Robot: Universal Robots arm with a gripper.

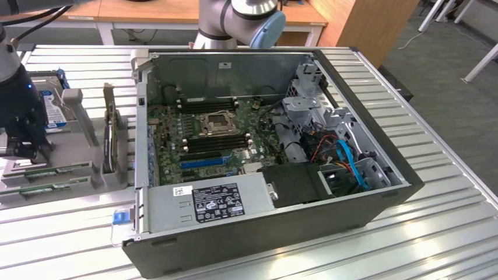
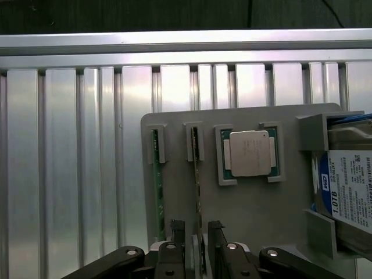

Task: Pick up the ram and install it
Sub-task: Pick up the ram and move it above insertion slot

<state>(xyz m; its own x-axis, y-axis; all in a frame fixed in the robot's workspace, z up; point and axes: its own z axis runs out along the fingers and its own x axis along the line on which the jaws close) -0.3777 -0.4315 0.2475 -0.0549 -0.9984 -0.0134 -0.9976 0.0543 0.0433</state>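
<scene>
The long, thin green ram stick [image 2: 198,174] with little dark chips stands on its edge in a slot of a flat grey plastic tray [image 2: 256,226]. It has not been lifted out.

The robot's black gripper [image 2: 196,228] is down over one end of the ram stick. Its two black fingers [image 2: 176,232] sit one on each side, with the stick in the middle. The fingers are spread wider than the stick and are not squeezing it, so the gripper holds nothing.

Just beside the ram stick, a second green stick [image 2: 155,192] stands in the next slot. On the other side lies a square silver processor chip [image 2: 250,152] in its own green frame. Past the chip, at the edge of the tray, is a silver hard drive [image 2: 349,197] with a blue and white label.

The tray lies on a shiny silver table [image 1: 435,233] with long ridges. In the exterior view the tray and gripper are at the left. Beside them, on the same table, is a big open black computer case [image 1: 389,198]. Inside it is a green board [image 1: 175,140] with many small parts.
</scene>
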